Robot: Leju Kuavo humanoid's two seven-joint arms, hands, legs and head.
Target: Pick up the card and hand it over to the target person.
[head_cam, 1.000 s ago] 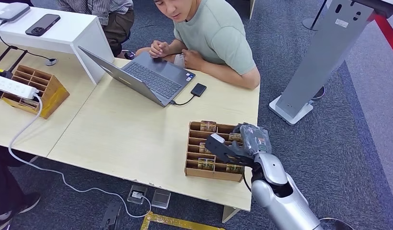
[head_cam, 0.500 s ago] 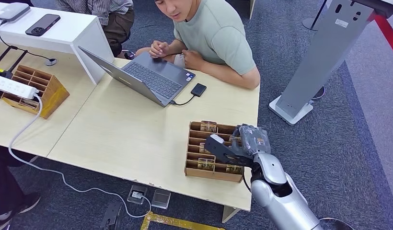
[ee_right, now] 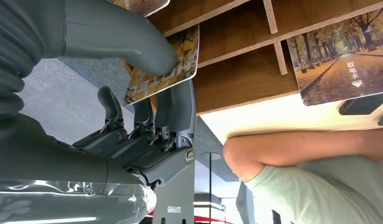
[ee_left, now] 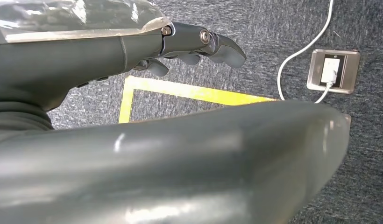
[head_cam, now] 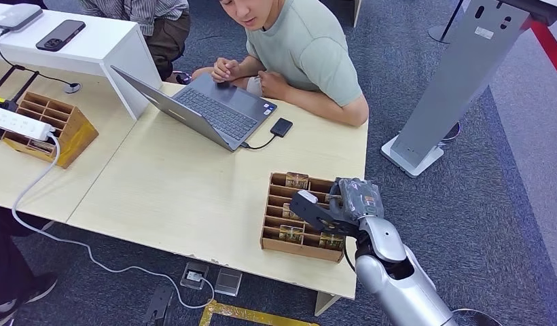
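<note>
The robot's right hand (head_cam: 344,209) pinches a card (ee_right: 164,65) between thumb and fingers at the wooden tray's (head_cam: 272,239) right edge, the seated person (head_cam: 303,51) at eleven o'clock across the table.

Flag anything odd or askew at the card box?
One card sits tilted, out of line with its slot, pinched between the right robot hand's thumb and fingers at the box's right side. The other cards stand in their slots. Nothing spilled or damaged.
</note>
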